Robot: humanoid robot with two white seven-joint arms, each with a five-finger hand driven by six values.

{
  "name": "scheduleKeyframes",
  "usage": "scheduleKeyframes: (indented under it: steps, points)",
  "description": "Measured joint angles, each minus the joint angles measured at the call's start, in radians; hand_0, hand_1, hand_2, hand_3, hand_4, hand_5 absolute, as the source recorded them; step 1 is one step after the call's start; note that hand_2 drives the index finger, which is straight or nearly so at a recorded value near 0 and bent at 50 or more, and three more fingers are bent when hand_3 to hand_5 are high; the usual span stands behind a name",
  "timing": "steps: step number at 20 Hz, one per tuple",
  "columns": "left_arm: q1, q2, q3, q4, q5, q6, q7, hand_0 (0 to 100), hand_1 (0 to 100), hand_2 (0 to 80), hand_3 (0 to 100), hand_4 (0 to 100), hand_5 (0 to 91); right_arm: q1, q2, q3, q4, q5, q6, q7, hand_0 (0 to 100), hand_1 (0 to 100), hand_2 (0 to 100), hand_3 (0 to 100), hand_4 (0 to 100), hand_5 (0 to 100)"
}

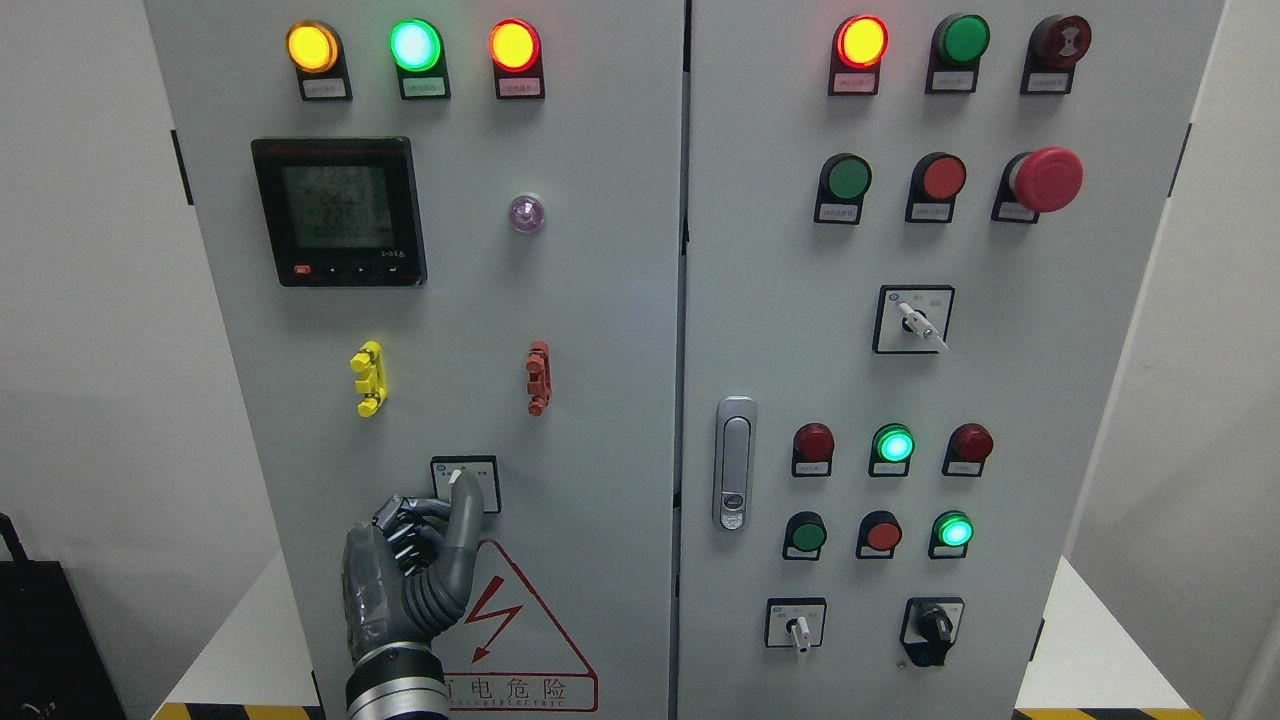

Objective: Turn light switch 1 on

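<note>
Light switch 1 is a small rotary selector on a black-framed square plate (487,470), low on the left cabinet door (600,400). My left hand (432,508) rises from the bottom edge, just left of the plate. One grey finger with a white tip (462,484) stretches up across the plate and hides the knob. The other fingers (402,520) are curled beside it and hold nothing that I can see. Whether the long finger presses the knob cannot be told. My right hand does not show.
A yellow clip (368,378) and a red clip (538,377) sit above the switch, and a meter display (338,211) higher up. A red lightning warning triangle (520,620) lies below. The right door carries a latch handle (734,462), several buttons and a red emergency stop (1046,179).
</note>
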State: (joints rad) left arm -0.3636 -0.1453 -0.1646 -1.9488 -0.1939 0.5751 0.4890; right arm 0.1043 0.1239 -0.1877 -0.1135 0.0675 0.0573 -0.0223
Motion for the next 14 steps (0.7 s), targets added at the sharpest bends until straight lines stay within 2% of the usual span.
scheduleKeyframes:
  steps: [14]
  points:
    - [0.000,0.000,0.000,-0.001,0.001,0.000,-0.005,48,39,61.4,98,98,85.0,0.000,0.000,0.000,0.000,0.000,0.000,0.000,0,0,0,0,0,0]
